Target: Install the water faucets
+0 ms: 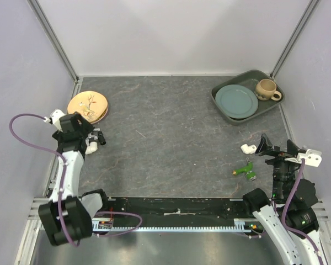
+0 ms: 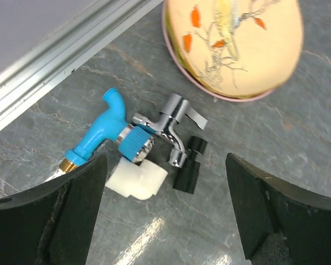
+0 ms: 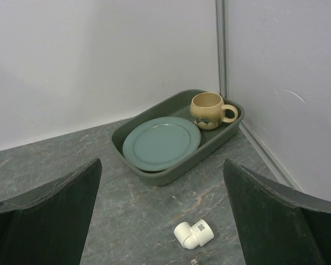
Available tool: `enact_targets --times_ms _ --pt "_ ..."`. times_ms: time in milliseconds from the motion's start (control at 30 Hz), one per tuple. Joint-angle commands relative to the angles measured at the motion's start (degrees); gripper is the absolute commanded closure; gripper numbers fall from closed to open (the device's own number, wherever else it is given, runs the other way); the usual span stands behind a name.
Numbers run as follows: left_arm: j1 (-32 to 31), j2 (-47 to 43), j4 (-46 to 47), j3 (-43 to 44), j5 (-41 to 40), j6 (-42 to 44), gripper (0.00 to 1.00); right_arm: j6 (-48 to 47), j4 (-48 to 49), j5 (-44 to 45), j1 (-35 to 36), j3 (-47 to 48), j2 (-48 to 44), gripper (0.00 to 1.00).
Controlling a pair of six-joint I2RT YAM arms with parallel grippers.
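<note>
Dark grey marbled tabletop [image 1: 171, 132] under your left gripper [image 2: 165, 163] and right gripper [image 3: 163, 171], aluminium rail [image 2: 60, 49] along its edge ahead-left of the left one, plain pale walls [image 3: 99, 55] ahead of your right one, metal corner post [image 3: 220, 44] ahead to its right, soft even light

No legible txt anywhere; tiny dark code mark on white elbow [image 3: 193, 234], unreadable.

i see a green tray [image 3: 172, 175] in the far right corner holding a teal plate [image 3: 161, 143] and beige mug [image 3: 208, 110], a white elbow [image 3: 193, 234] nearer me, a bird-painted plate [image 1: 87, 105] far left.
</note>
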Motion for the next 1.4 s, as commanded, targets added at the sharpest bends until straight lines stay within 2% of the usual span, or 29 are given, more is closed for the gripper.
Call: enact_targets --times_ms 0,133,233,367,533,800,1267,1367 --pt "7.60 7.82 1.88 4.60 6.87 -8.26 0.07 0.50 0.16 -1.09 0.54 0.20 -0.18 0.02" --pt "13.57 16.26 2.94 6.80 12.14 -10.64 0.09 0.50 -0.02 -1.18 0.89 0.29 -0.27 0.02" --pt "18.23 23.21 2.59 8.91 15.21 -9.77 0.23 0.32 -0.02 -0.92 0.98 0.29 -0.18 0.02" --pt "20.79 29.10 1.80 10.76 17.87 -8.45 0.29 0.32 -0.02 -0.92 1.07 0.29 -0.18 0.02" --pt "20.79 33.41 1.19 11.73 23.13 -7.66 0.34 0.41 -0.19 -0.92 1.24 0.46 -0.27 0.02" --pt "20.36 37.55 -0.84 13.13 26.65 -6.07 0.41 0.76 -0.63 -1.27 1.68 0.90 -0.18 0.02" --pt "14.38 39.74 -5.32 15.68 22.97 -1.50 0.50 0.76 -0.98 -0.66 2.91 1.25 -0.18 0.02" --pt "13.59 39.92 -5.67 16.12 22.79 -0.80 0.57 0.76 -1.07 -0.39 3.09 1.34 -0.27 0.02"
